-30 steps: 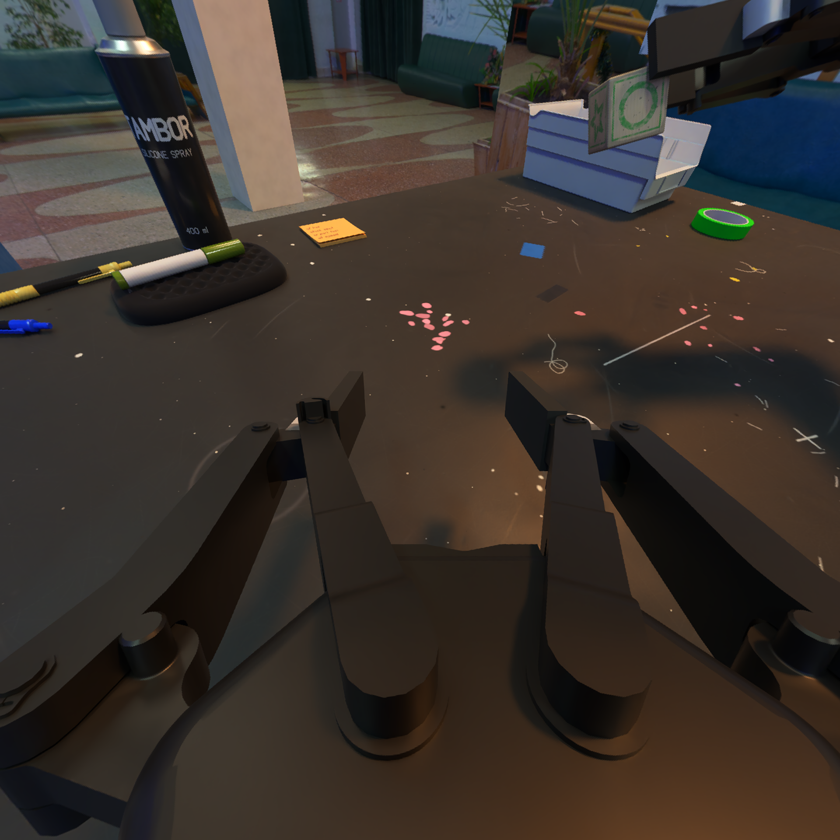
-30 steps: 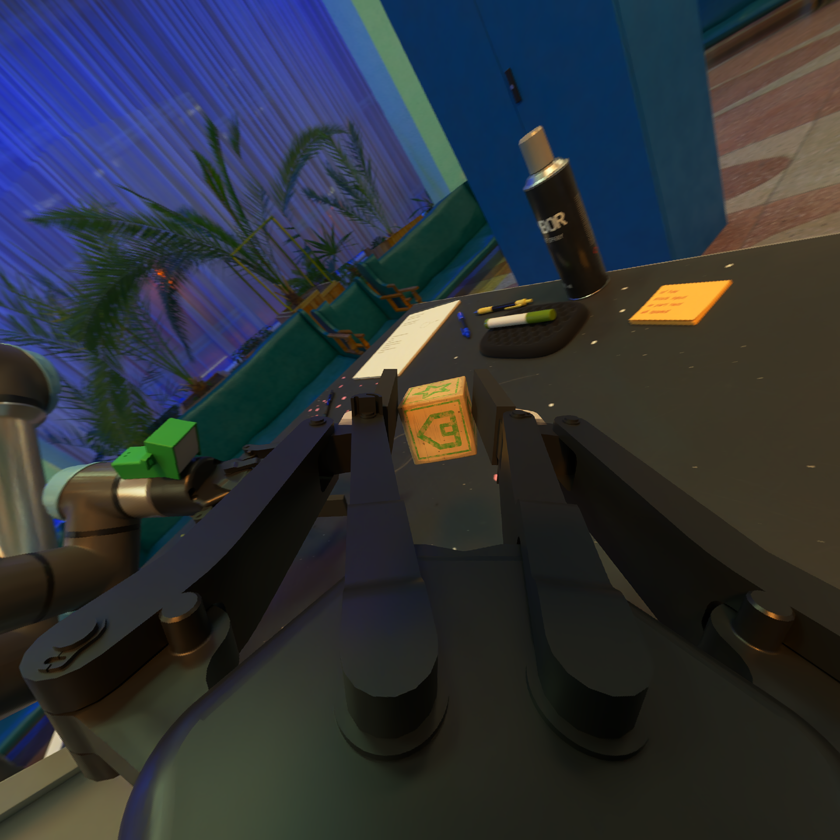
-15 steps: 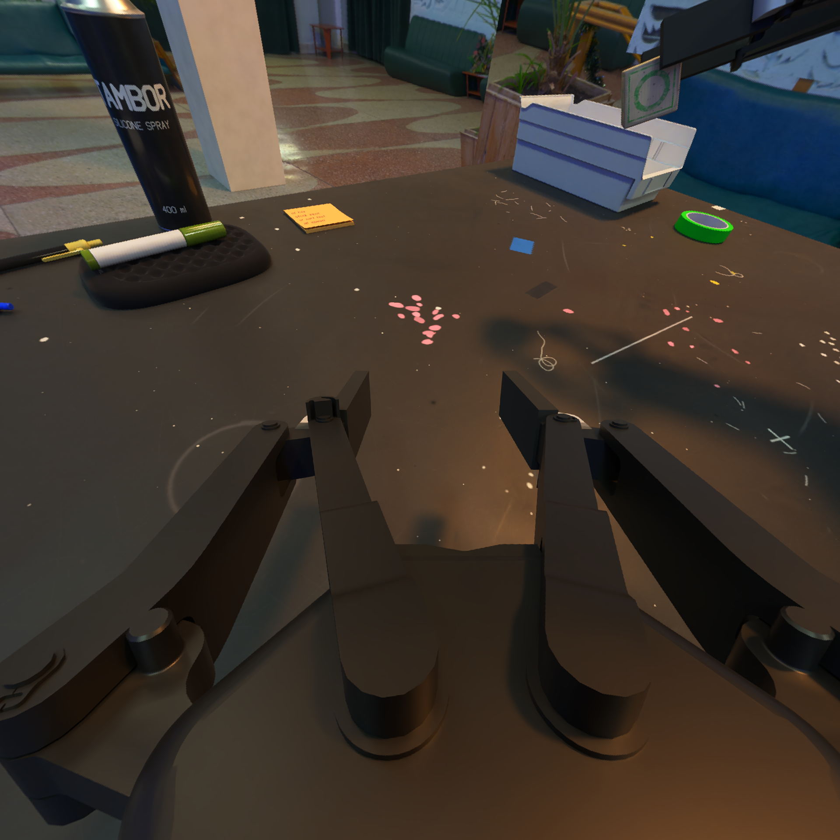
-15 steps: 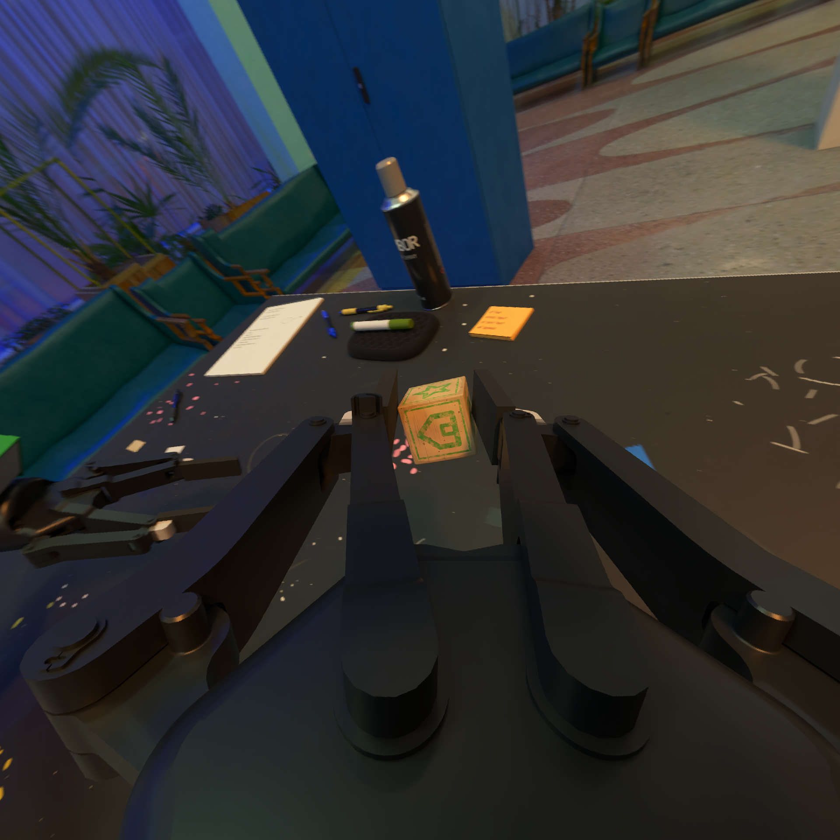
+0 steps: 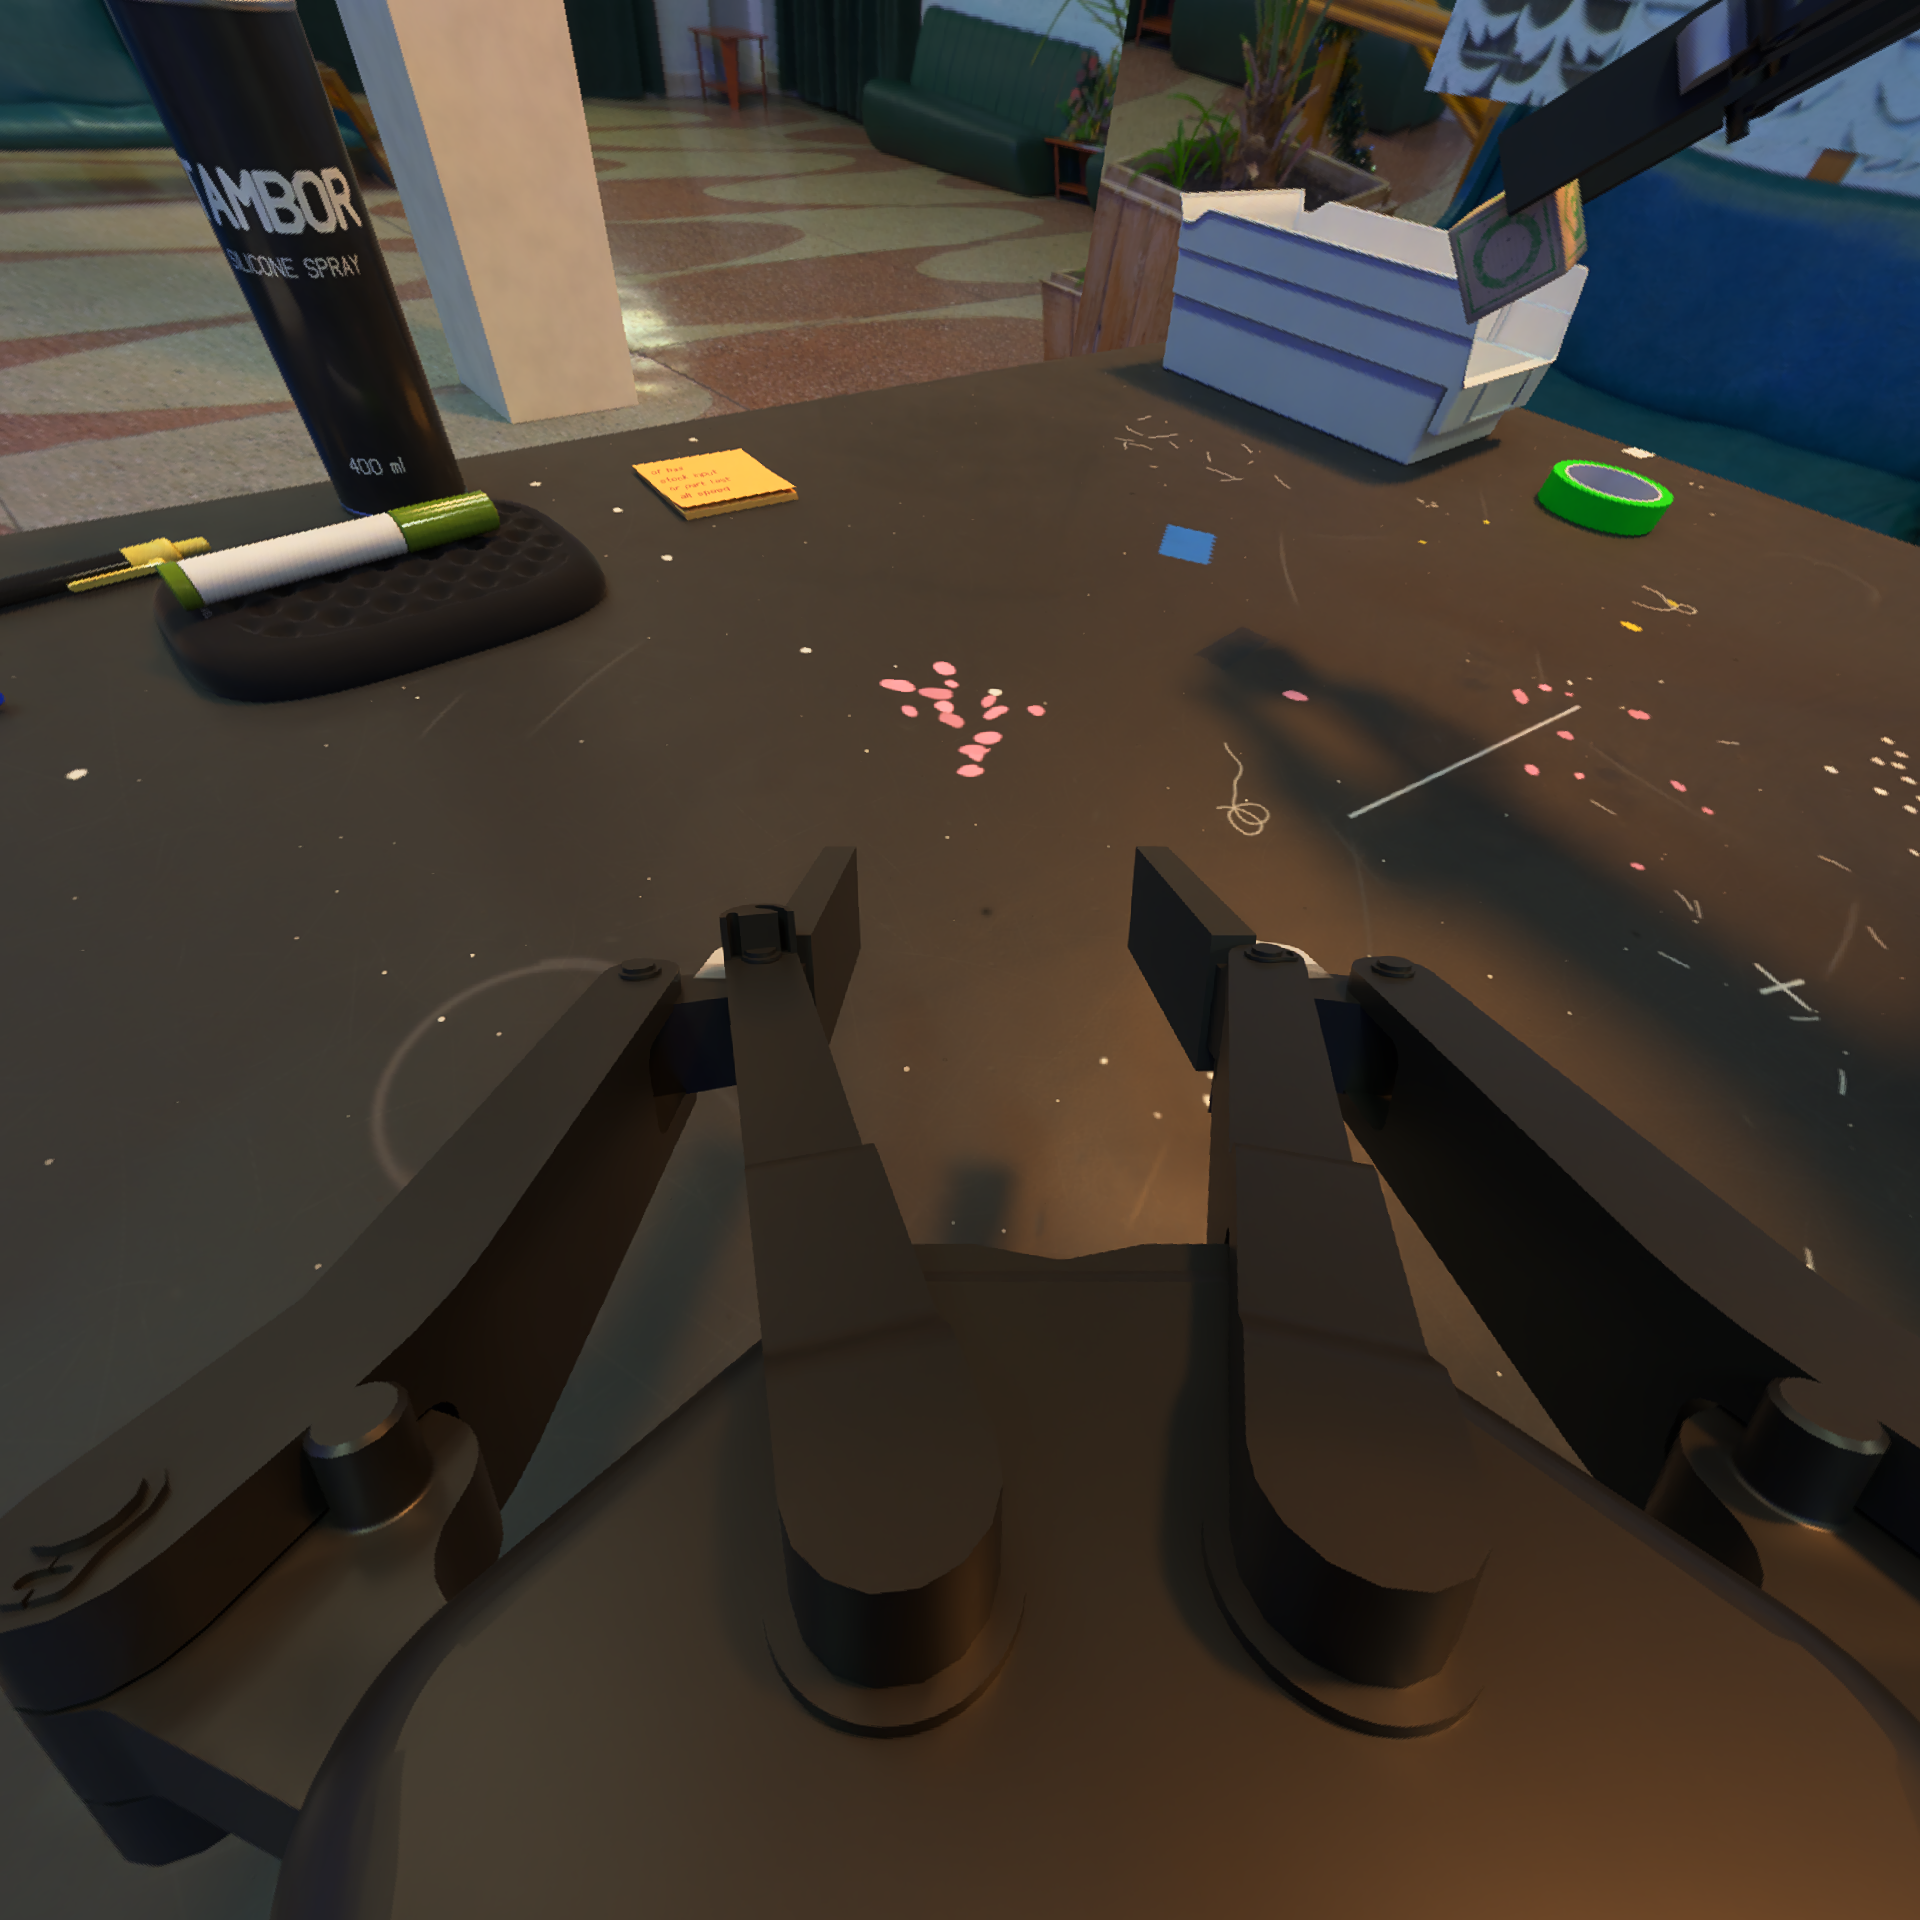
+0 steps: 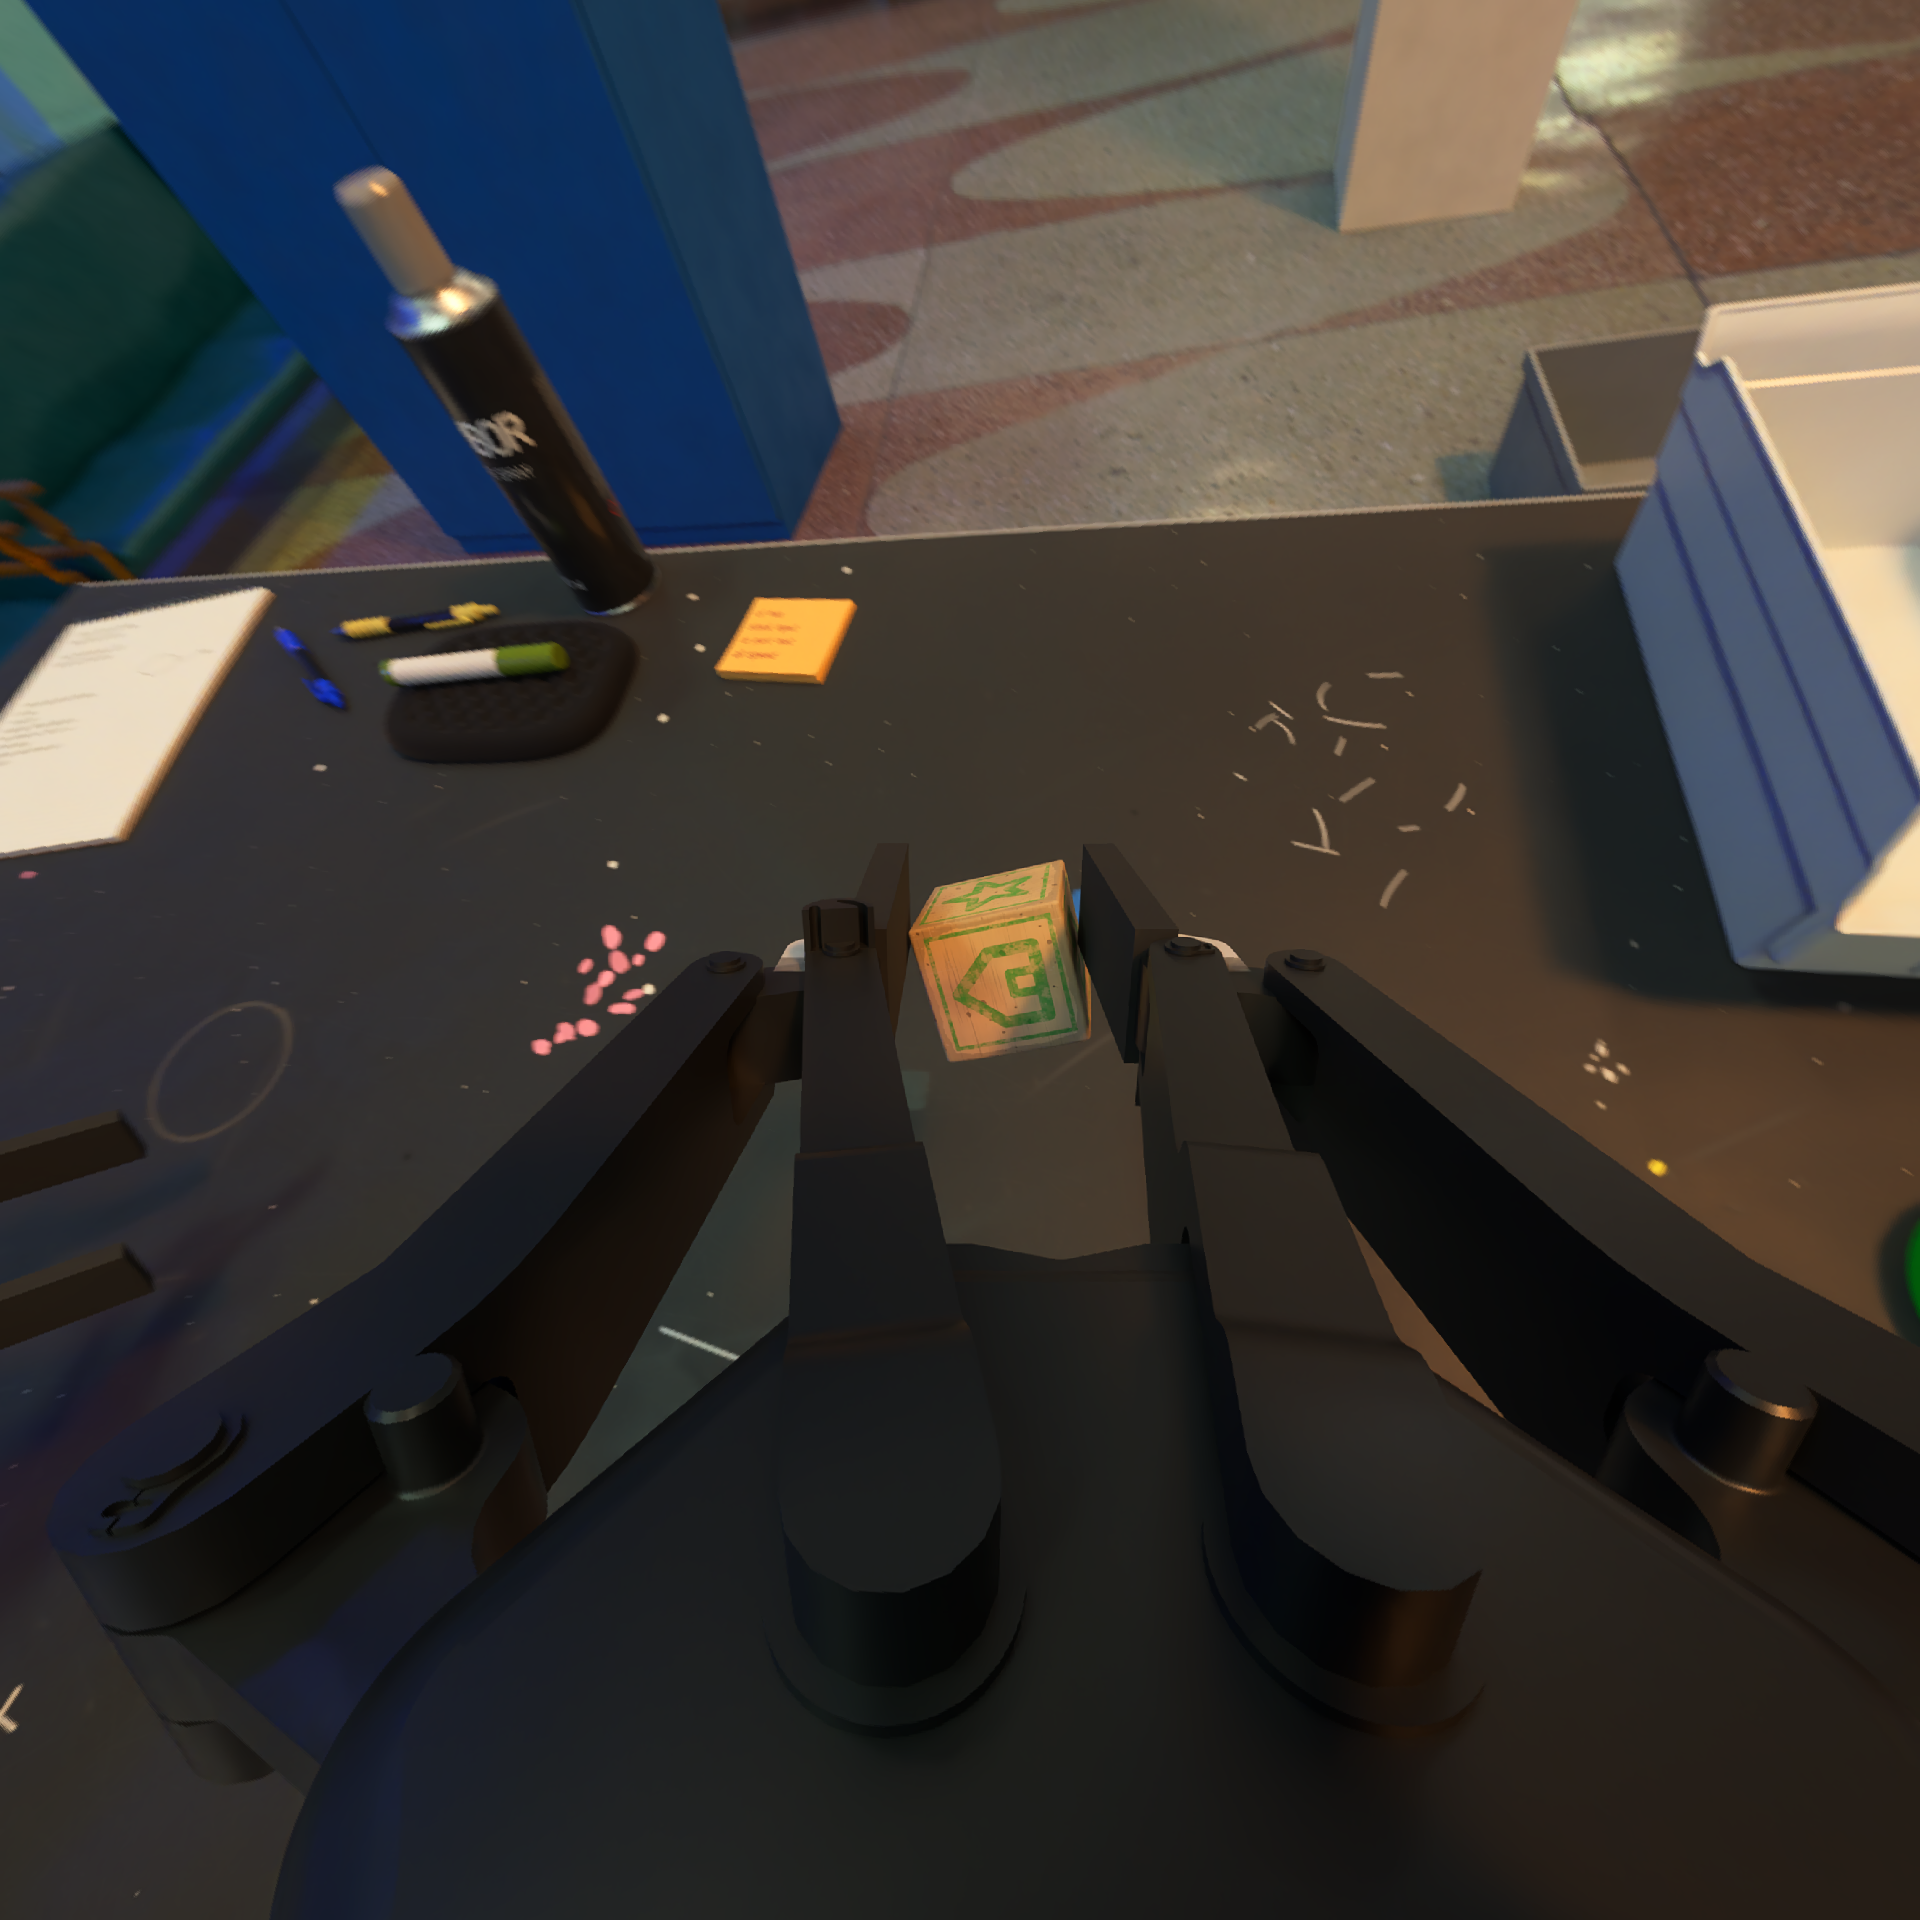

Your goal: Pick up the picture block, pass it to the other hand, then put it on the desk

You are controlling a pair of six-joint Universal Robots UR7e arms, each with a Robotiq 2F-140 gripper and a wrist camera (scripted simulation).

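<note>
- The right gripper [image 6: 992, 951] is clenched on the picture block [image 6: 1000, 958], one pad on each side face, holding it in the air above the dark tabletop [image 6: 1039, 707]
- The left gripper [image 5: 992, 935] is released, its jaws spread with nothing between them, low over the tabletop and well apart from the block, which shows in its view at the upper right [image 5: 1517, 249]
- The step in hand looks like the placing: bring the block down onto the desk with the right gripper, while the left stays open and apart
- Let the right gripper release only once the block rests on the desk
- Keep the setting-down spot clear of the white tray [image 6: 1787, 665] and the spray can [image 6: 520, 447]
</note>
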